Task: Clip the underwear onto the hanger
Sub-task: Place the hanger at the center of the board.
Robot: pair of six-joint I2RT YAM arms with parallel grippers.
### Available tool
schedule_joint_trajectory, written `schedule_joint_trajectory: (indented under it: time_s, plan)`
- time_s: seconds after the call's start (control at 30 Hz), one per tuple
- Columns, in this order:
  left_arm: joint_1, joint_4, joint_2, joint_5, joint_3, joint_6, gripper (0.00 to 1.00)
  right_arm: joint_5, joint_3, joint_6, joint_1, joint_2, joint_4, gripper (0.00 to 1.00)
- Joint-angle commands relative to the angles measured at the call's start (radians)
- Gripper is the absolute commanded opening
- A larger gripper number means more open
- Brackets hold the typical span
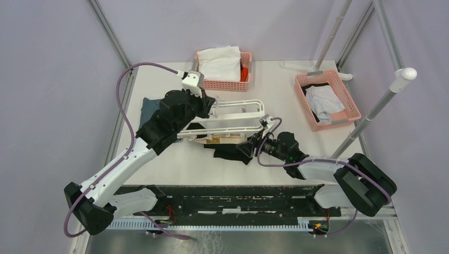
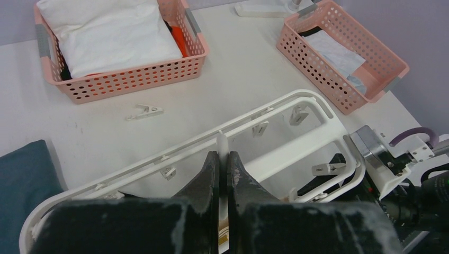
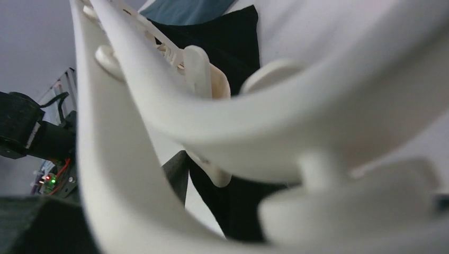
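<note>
Left gripper [image 2: 222, 157] is clamped on a thin white bar of the hanger [image 2: 307, 144] — the frame spreads out ahead of its fingers. Underwear [image 1: 226, 154] lies under the hanger's near rail, right at the right gripper's [image 1: 248, 150] tips. Right jaws — can't tell, a hanger rail fills its wrist view.

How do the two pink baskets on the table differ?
The middle basket is filled to its rim with a white garment; the right basket holds a pale cloth lying low. The middle one sits roughly square to the table, the right one angled. Both are pink perforated plastic.
</note>
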Motion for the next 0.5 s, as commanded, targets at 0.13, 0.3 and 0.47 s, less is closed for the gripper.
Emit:
schedule_joint_trajectory:
  time_s: [0.13,0.3,0.47]
  plan:
    - [-0.062,-0.012,-0.124,-0.114,0.095,-0.145,0.03,-0.179,0.066,0.134,0.009,-0.050,0.060,0.47]
    - [-0.079,-0.010,-0.134,-0.165,0.016,-0.190,0.03,-0.212,0.018,0.144,0.056,-0.177,-0.098,0.49]
    - [-0.079,0.115,-0.059,-0.194,-0.096,-0.190,0.03,-0.042,-0.046,0.084,0.063,-0.368,-0.351,0.58]
